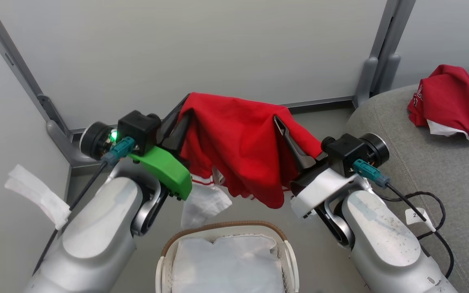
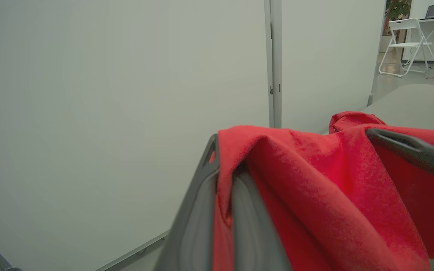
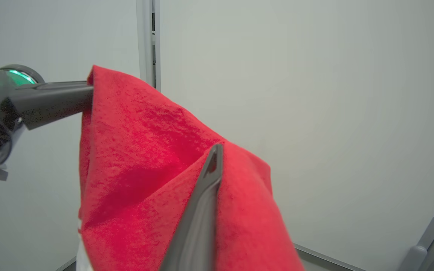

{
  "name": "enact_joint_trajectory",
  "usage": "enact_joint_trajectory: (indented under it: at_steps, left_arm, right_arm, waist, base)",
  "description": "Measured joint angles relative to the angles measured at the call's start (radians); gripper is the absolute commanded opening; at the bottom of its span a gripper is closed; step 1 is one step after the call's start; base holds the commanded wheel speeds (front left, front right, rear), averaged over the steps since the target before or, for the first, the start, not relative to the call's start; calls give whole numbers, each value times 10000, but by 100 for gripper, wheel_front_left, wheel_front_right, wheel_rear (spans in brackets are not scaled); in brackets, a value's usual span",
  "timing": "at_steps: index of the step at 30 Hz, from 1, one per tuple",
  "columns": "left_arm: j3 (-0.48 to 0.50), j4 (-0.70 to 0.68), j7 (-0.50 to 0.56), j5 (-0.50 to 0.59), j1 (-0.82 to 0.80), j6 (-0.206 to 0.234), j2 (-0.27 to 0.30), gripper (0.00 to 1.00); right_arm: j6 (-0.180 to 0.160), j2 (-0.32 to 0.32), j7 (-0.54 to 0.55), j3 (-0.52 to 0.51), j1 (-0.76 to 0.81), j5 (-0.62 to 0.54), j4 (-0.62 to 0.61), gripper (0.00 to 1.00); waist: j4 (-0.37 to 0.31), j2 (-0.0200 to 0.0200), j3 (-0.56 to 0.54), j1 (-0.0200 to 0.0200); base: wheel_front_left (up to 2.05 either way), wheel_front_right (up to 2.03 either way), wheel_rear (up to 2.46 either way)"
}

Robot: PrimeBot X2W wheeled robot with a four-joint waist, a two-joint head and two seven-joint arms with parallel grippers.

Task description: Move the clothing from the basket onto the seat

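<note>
A red garment (image 1: 238, 142) with white trim hangs stretched between my two grippers, above the basket (image 1: 226, 225). My left gripper (image 1: 182, 112) is shut on its left edge; in the left wrist view the cloth (image 2: 315, 180) is pinched between the fingers (image 2: 205, 177). My right gripper (image 1: 280, 122) is shut on the right edge, with one finger (image 3: 207, 188) lying over the cloth (image 3: 138, 150). The basket shows its brown rim and white liner (image 1: 226, 260). Another red garment (image 1: 450, 101) lies crumpled on the grey seat (image 1: 413, 162) at the right.
Pale wall panels (image 1: 177, 49) with grey metal posts (image 1: 381, 49) stand close behind the garment. A black cable (image 1: 430, 203) loops over the seat's near edge by my right forearm. A white folding chair (image 2: 405, 45) stands far off beyond the seat.
</note>
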Motion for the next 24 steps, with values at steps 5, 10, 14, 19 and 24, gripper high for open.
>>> enact_joint_trajectory:
  at_steps: [5,10,14,19,24]
  left_arm:
    - [-82,198,-399,-163,825,27,-102,100]
    - [-146,407,-662,-290,1499,-2,-215,100]
    - [-159,562,-792,-345,2138,-17,-343,100]
    - [-127,663,-874,-332,2862,-144,-560,100]
    - [125,589,-917,-224,3569,-211,-663,100]
  right_arm:
    - [0,4,0,-238,16,-192,-25,0]
    - [0,6,0,-506,79,-360,-23,0]
    - [0,6,0,-777,283,-500,-29,0]
    - [0,2,0,-1037,461,-679,-61,0]
    - [0,-58,2,-1348,504,-832,-148,0]
  waist:
    - [14,0,22,0]
    - [50,0,16,0]
    - [90,0,9,0]
    - [84,0,52,0]
    - [24,0,79,1]
  base:
    - [0,0,0]
    - [0,0,0]
    - [0,0,0]
    - [0,0,0]
    - [0,0,0]
